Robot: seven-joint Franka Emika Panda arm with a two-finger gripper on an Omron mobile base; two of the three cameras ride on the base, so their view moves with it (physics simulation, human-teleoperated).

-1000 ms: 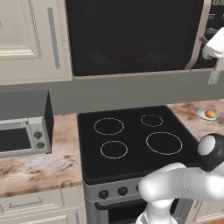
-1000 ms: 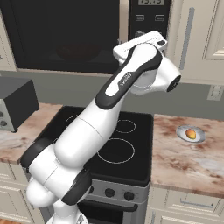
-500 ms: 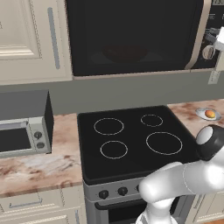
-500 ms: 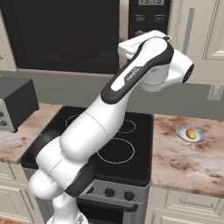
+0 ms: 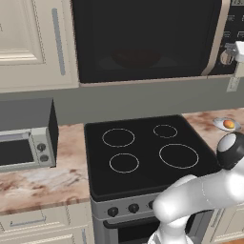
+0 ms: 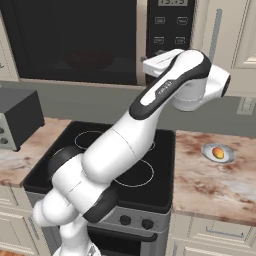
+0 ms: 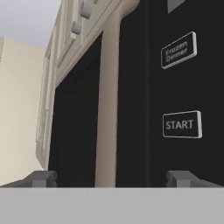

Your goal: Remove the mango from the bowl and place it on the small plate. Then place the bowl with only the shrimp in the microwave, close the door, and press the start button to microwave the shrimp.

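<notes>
START button (image 7: 182, 124) sits just above the wide-spread pincer (image 7: 111, 178), over its right fingertip (image 7: 181, 178).

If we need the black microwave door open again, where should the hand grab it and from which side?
Grip the long beige handle on the black microwave door, at mid-length, approaching straight from the front. It is a slim bar running along the edge beside the control panel, so the open hand can straddle it crosswise.
</notes>
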